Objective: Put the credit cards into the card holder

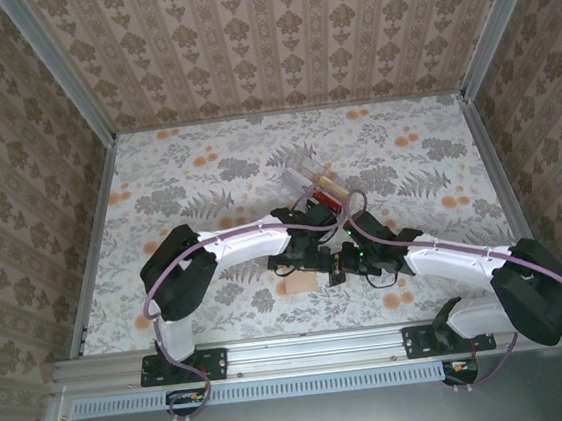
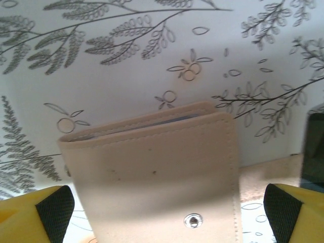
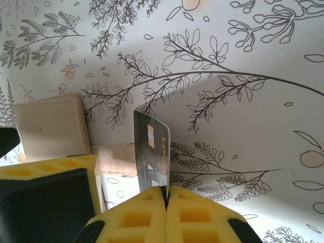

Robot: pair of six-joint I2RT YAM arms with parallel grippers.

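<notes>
- Right gripper (image 3: pixel 165 195) pinches dark card (image 3: pixel 152 152) upright, just right of holder (image 3: pixel 50 129).
- Left gripper (image 2: pixel 167 215) spread wide; holder sits between its fingers (image 2: pixel 48 210).
- Clear tray (image 1: pixel 305 173) on table (image 1: pixel 187 180) behind both grippers, apart from holder.

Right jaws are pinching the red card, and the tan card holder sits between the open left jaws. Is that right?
One thing is off: the card pinched in the right gripper is dark grey, not red, as the right wrist view shows. The tan card holder does sit between the open jaws of the left gripper.
</notes>
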